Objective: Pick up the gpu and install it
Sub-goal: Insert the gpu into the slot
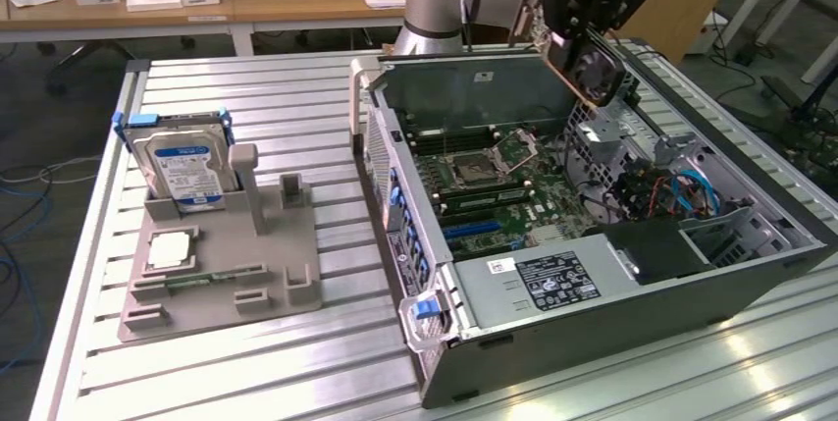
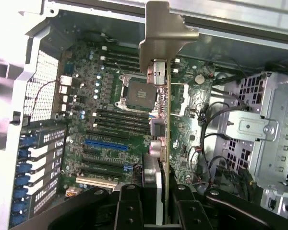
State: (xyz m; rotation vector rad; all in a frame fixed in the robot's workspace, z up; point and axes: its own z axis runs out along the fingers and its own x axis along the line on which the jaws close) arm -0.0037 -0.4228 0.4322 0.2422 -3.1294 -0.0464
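- Gripper [image 2: 158,206] of mine is clenching the gpu [image 2: 161,72] edge-on, hanging above the motherboard [image 2: 110,158] in the open case [image 1: 629,323].
- I am judging it best lowered squarely, bracket toward the rear wall.

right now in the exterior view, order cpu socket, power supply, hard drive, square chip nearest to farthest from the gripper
From the gripper, holding the gpu over the case:
1. cpu socket, just below, inside it
2. power supply, case's near end
3. hard drive, upright on the grey fixture, exterior view's left
4. square chip, flat on that fixture, nearer the camera
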